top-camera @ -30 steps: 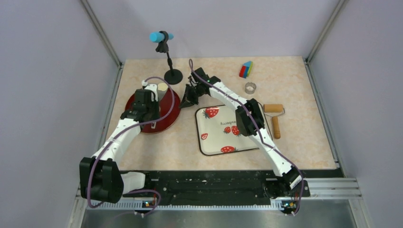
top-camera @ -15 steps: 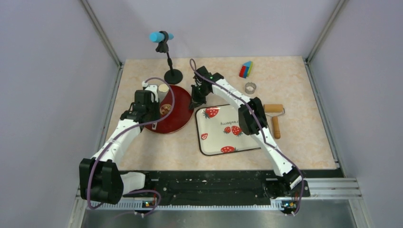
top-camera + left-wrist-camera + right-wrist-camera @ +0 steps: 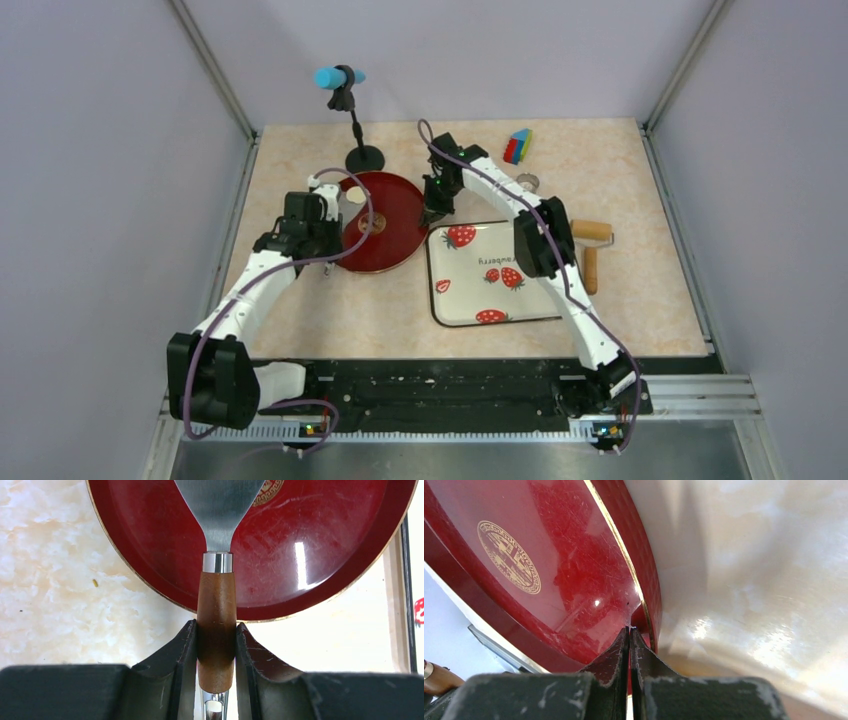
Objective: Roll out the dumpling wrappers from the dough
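A small round pale dumpling wrapper (image 3: 355, 196) lies on the spatula's blade, over the red plate (image 3: 395, 195). No other dough is in view. My left gripper (image 3: 328, 238) (image 3: 216, 625) is shut on the wooden handle of a metal spatula (image 3: 216, 595), whose blade reaches over the red plate (image 3: 300, 555). My right gripper (image 3: 435, 207) (image 3: 630, 628) is shut with nothing between its fingers. Its tips press against the inner wall of the red plate (image 3: 574, 580) at the right rim.
A strawberry-print tray (image 3: 470, 300) lies right of the plate. A wooden rolling pin (image 3: 592, 255) is further right. A silver ring cutter (image 3: 527, 181) shows behind the right arm. A microphone stand (image 3: 362, 157) and a coloured block (image 3: 517, 146) stand at the back.
The red plate has slid right and away, with my right gripper moving along at its rim. The tray and rolling pin have shifted right. My left gripper keeps hold of the spatula.
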You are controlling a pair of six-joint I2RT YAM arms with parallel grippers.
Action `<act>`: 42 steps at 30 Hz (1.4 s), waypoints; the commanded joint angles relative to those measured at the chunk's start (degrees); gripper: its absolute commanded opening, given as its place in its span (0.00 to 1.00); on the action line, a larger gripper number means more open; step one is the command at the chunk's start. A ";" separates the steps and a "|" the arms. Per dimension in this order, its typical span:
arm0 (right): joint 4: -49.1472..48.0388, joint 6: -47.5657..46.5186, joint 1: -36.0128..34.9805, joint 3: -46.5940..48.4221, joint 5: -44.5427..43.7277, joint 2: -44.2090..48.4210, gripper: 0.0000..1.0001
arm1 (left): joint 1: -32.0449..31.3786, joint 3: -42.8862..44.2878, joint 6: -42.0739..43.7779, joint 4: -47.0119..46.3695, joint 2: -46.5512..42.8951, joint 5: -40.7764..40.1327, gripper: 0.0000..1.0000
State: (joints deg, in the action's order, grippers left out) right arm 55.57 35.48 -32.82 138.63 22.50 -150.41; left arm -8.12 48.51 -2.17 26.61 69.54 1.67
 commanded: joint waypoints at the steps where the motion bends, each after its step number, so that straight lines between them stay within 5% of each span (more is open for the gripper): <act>1: 4.92 -3.26 2.37 -2.65 -5.64 2.98 0.00 | -0.21 0.60 3.99 -0.40 0.53 3.64 0.00; 12: -17.62 4.25 1.97 -6.61 10.64 8.20 0.00 | -0.84 6.02 7.28 2.98 8.28 6.24 0.00; 28: -40.88 25.02 -3.10 -0.72 22.97 1.09 0.00 | -1.37 13.17 8.83 8.47 17.24 5.03 0.00; 42: -38.01 23.81 -6.82 0.76 20.82 -4.02 0.00 | -2.42 17.64 9.34 13.21 21.33 3.48 0.00</act>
State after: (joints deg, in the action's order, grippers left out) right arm 16.69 59.70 -38.39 137.05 43.68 -152.57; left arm -10.22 62.94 6.24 39.03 90.59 6.09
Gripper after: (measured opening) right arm 0.002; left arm 0.321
